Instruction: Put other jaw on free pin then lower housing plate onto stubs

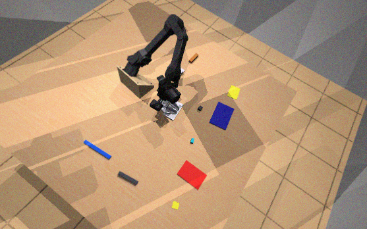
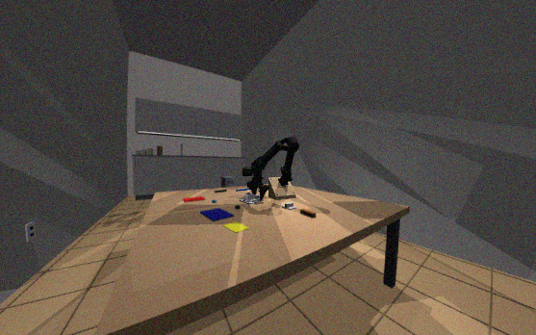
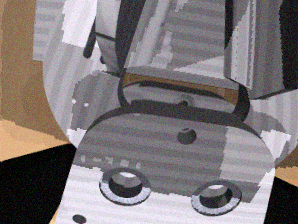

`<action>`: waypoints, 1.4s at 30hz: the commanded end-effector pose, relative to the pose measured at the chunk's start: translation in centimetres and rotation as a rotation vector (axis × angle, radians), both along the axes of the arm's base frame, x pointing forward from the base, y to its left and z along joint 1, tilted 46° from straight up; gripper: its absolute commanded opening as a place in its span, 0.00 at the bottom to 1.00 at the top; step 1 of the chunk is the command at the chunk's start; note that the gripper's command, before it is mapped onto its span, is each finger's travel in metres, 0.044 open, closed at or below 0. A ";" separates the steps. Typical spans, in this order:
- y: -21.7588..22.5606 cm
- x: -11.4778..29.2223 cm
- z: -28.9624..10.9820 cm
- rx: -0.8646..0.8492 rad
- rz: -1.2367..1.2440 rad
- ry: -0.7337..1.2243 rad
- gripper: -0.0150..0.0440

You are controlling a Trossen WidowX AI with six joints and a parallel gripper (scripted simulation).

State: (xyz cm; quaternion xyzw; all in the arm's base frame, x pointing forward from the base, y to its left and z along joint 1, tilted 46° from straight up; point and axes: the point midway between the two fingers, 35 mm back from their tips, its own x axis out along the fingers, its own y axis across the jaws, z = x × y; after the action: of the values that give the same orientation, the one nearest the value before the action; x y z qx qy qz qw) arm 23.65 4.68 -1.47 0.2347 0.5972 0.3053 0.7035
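Observation:
The grey housing plate (image 3: 161, 212) fills the lower wrist view, with two ringed holes and a smaller hole. My gripper (image 1: 171, 104) (image 2: 262, 196) (image 3: 165, 168) is shut on it, with a black finger at each side. The plate is low over the pale base (image 1: 174, 116) (image 3: 57, 97). Beyond the plate's edge, a left jaw (image 3: 108, 37) and a right jaw (image 3: 242, 47) show side by side. Their gear teeth and both pins are hidden. I cannot tell whether the teeth mesh, whether the stubs are in the ringed holes, or whether the plate is level.
A small pale fixture (image 1: 182, 71) (image 2: 289, 206) stands near the orange block (image 1: 194, 58) (image 2: 308, 213). A small dark block (image 1: 199, 108) and a cyan block (image 1: 192, 141) lie near the base. Blue (image 1: 221, 116) and red (image 1: 192, 174) flat pieces lie farther out.

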 end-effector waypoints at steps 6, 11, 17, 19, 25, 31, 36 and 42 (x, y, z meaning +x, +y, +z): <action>-0.1 0.3 0.1 0.001 0.002 -0.007 0.85; -0.1 0.3 0.1 0.001 0.002 -0.007 0.85; 0.1 0.3 0.0 0.001 0.002 -0.007 0.85; 0.1 0.3 0.0 0.001 0.002 -0.007 0.85; 0.2 0.3 -0.2 0.001 0.002 -0.007 0.85; 0.2 0.3 -0.2 0.001 0.002 -0.007 0.85; 0.2 0.3 -0.2 0.001 0.002 -0.007 0.85; 0.2 0.3 -0.2 0.001 0.002 -0.007 0.85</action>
State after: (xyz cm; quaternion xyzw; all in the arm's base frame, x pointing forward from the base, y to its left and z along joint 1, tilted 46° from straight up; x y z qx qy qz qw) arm 23.98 4.75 -1.60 0.2324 0.5952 0.3057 0.7059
